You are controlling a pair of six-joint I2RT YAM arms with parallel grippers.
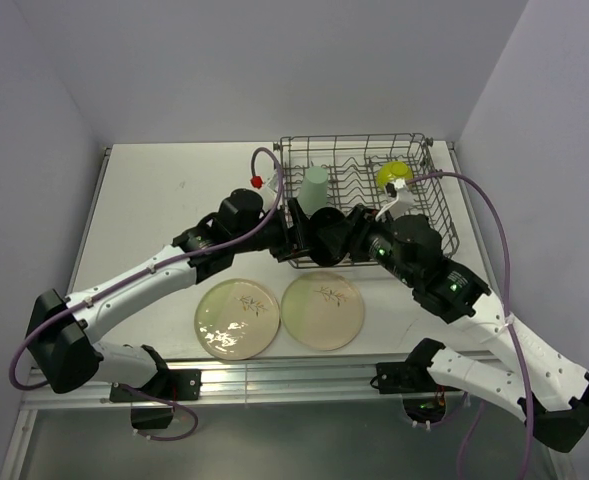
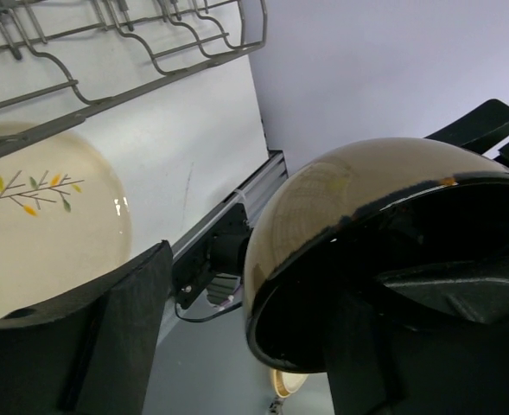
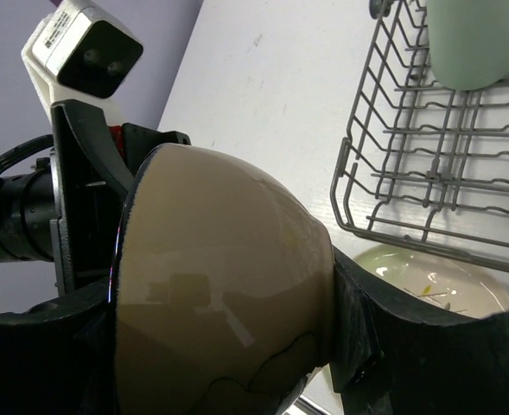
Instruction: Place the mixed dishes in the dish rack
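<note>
The right claw (image 3: 211,337) is closed on a small dark cup (image 3: 228,285), glossy brown outside and black inside. One black finger (image 3: 384,320) presses the cup's rounded wall and the other sits against the opposite side. The cup lies on its side in the air, its mouth turned toward the left arm.

The left claw (image 2: 297,277) stands wide at that mouth. One finger (image 2: 107,337) is set apart from the cup wall with a clear gap. The other is at the black inside of the cup, and it cannot be told whether it touches.

In the overhead view both claws meet at the near edge of the rectangular grey wire dish rack (image 1: 444,215), toward its left end.

Inside the rack, a pale mint-green cup (image 1: 315,187) stands in the far left part. A small lime-green bowl (image 1: 392,175) sits in the far right part.

On the white bench (image 1: 164,190), just in front of the rack, two round cream plates with a dark leaf sprig lie flat side by side. One is on the left (image 1: 236,317) and one on the right (image 1: 322,310).
</note>
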